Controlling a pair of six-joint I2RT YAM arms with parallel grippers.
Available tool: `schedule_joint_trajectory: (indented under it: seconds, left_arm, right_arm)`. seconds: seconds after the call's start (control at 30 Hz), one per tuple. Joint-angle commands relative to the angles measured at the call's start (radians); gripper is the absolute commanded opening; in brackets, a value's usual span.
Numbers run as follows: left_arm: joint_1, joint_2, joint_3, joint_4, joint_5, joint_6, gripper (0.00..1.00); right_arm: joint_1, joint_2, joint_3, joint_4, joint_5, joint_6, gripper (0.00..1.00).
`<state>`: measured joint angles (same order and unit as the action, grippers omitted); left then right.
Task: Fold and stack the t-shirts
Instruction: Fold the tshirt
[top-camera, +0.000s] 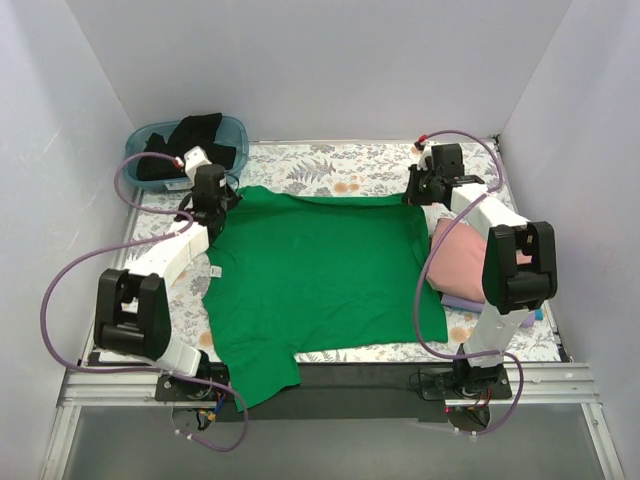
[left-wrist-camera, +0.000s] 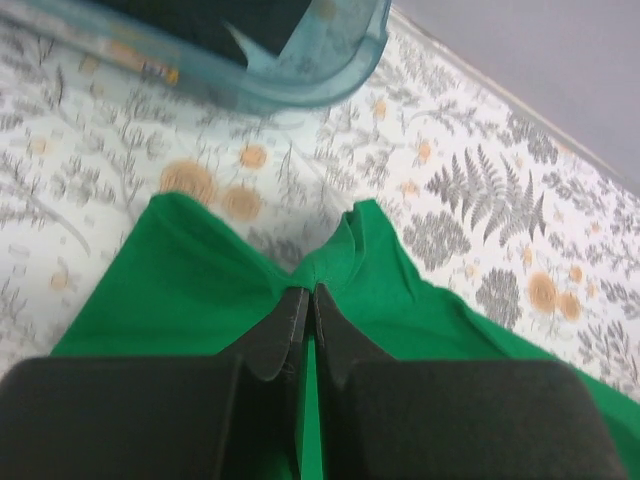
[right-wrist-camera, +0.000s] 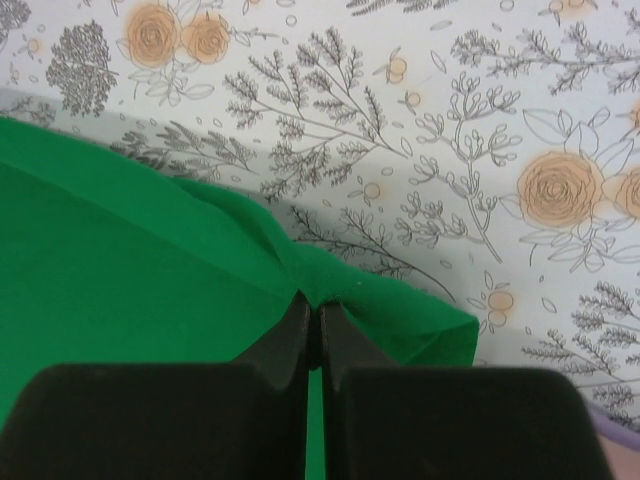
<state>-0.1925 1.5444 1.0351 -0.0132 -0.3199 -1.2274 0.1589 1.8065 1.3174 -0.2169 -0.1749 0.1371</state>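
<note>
1. Top external view: the green t-shirt (top-camera: 320, 275) is spread out in the middle of the table, its far edge held up off the floral tablecloth. One sleeve reaches over the near edge. The left gripper (top-camera: 222, 205) holds up the shirt's far left corner and the right gripper (top-camera: 425, 190) its far right corner.
2. Same view: a black t-shirt (top-camera: 190, 135) is slumped in the teal tub (top-camera: 236, 130) at the far left corner of the table. At the right edge a folded salmon pink t-shirt (top-camera: 458, 250) rests on a lavender t-shirt (top-camera: 465, 303), both partly behind the right arm.
3. Left wrist view: the dark fingers (left-wrist-camera: 285, 330) are clenched on a pinch of green cloth, which puckers into ridges at their tips. The tub stands just beyond, apart from the shirt.
4. Right wrist view: the fingers (right-wrist-camera: 345, 340) are clamped on the shirt's edge beside its corner. The cloth is bunched into a raised fold there, with the tablecloth bare past it.
</note>
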Motion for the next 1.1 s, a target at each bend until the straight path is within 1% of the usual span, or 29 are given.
schedule_joint_trajectory:
  seconds: [0.0,0.2,0.27,0.4,0.47,0.53,0.63,0.83,0.87,1.0,1.03,1.07]
  left_arm:
    - [0.004,-0.108,-0.108,-0.008,0.039,-0.064,0.0]
    - [0.005,-0.326,-0.305,-0.014,0.047,-0.122,0.0]
    - [0.004,-0.397,-0.37,-0.018,0.07,-0.136,0.0]
    - [0.004,-0.473,-0.45,-0.022,0.114,-0.164,0.0]
    - [0.004,-0.498,-0.478,-0.034,0.099,-0.173,0.0]
    - [0.004,-0.532,-0.503,-0.085,0.071,-0.21,0.0]
    - [0.004,-0.581,-0.546,-0.103,0.07,-0.234,0.0]
    - [0.004,-0.603,-0.618,-0.123,0.13,-0.293,0.0]
    - [0.004,-0.6,-0.624,-0.139,0.127,-0.331,0.0]
    - [0.004,-0.615,-0.65,-0.252,0.15,-0.403,0.0]
    - [0.004,-0.622,-0.653,-0.277,0.142,-0.42,0.02]
    - [0.005,-0.63,-0.656,-0.331,0.131,-0.447,0.16]
  right_arm:
    - [-0.002,-0.056,-0.033,-0.081,0.008,-0.037,0.01]
    - [-0.004,-0.133,-0.078,-0.147,0.034,-0.057,0.01]
    - [-0.004,-0.162,-0.11,-0.16,0.048,-0.054,0.01]
    - [-0.005,-0.191,-0.152,-0.19,0.048,-0.05,0.01]
    - [-0.004,-0.199,-0.173,-0.203,0.048,-0.05,0.01]
    - [-0.004,-0.213,-0.194,-0.208,0.057,-0.047,0.01]
    - [-0.006,-0.22,-0.21,-0.21,0.06,-0.045,0.01]
    - [-0.007,-0.21,-0.224,-0.213,0.041,-0.045,0.02]
    - [-0.006,-0.208,-0.225,-0.214,0.044,-0.045,0.02]
    - [-0.006,-0.19,-0.228,-0.219,0.067,-0.034,0.14]
    - [-0.005,-0.188,-0.225,-0.225,0.08,-0.028,0.16]
    - [-0.005,-0.184,-0.221,-0.234,0.087,-0.027,0.19]
